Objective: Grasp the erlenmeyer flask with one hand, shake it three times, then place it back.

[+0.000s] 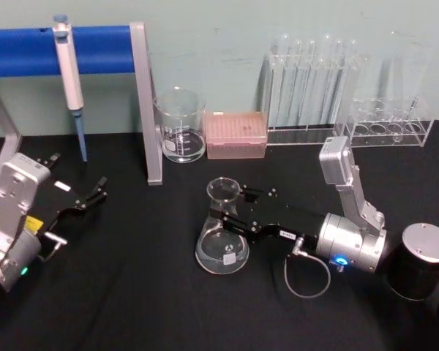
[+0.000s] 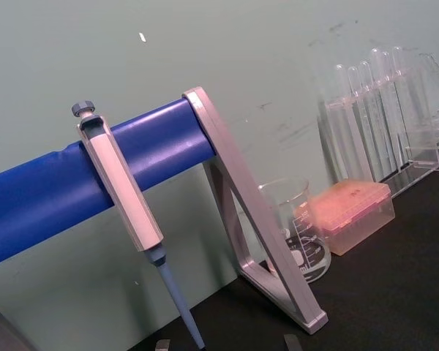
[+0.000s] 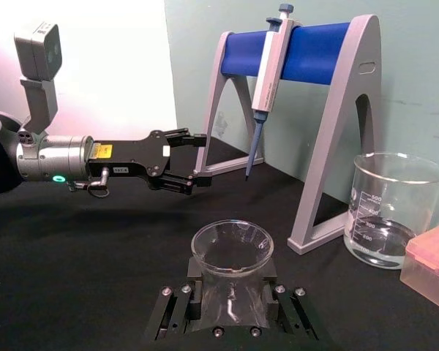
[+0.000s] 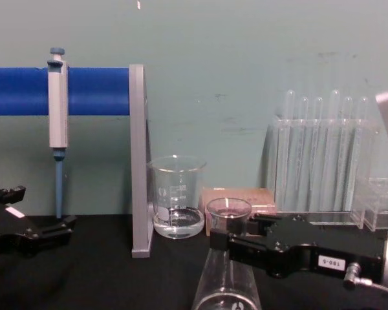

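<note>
Roughly at the middle of the black worktop [image 1: 132,292] sits the erlenmeyer flask [image 1: 221,245], neck up and wide base low against the surface. Whether the base touches the surface I cannot tell. The right gripper [image 1: 233,207] reaches in from the right edge and has its two fingers [image 3: 289,311] closed on the flask's neck just below the rim. Toward the back edge stand a beaker [image 1: 180,126] and a pink tip box [image 1: 235,134]. The left gripper [image 1: 80,201] hangs near the left edge, fingers spread apart, holding nothing.
</note>
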Robot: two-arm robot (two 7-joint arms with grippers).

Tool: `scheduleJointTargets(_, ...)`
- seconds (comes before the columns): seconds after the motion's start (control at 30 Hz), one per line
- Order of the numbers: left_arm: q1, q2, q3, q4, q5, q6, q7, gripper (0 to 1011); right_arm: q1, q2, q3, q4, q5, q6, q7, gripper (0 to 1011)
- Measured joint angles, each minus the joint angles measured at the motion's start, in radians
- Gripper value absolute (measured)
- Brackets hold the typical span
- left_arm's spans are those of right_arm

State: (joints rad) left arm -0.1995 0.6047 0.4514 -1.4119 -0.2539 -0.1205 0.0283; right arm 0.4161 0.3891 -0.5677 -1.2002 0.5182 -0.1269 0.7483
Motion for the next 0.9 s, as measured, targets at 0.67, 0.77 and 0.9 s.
scheduleJointTargets(0.67, 0.000, 0.000, 0.000, 0.000, 0.000, 0.000, 0.000, 1001, -0.036, 0.009, 0.044, -0.053, 0.018, -0.008, -0.054, 449)
scheduleJointTargets(0.77, 0.000, 0.000, 0.000, 0.000, 0.000, 0.000, 0.000, 1001, -0.058, 0.015, 0.075, -0.106, 0.023, -0.008, -0.101, 449)
scheduleJointTargets(0.9, 0.000, 0.000, 0.000, 0.000, 0.000, 0.000, 0.000, 1001, -0.084, 0.019, 0.107, -0.173, 0.021, 0.000, -0.167, 449)
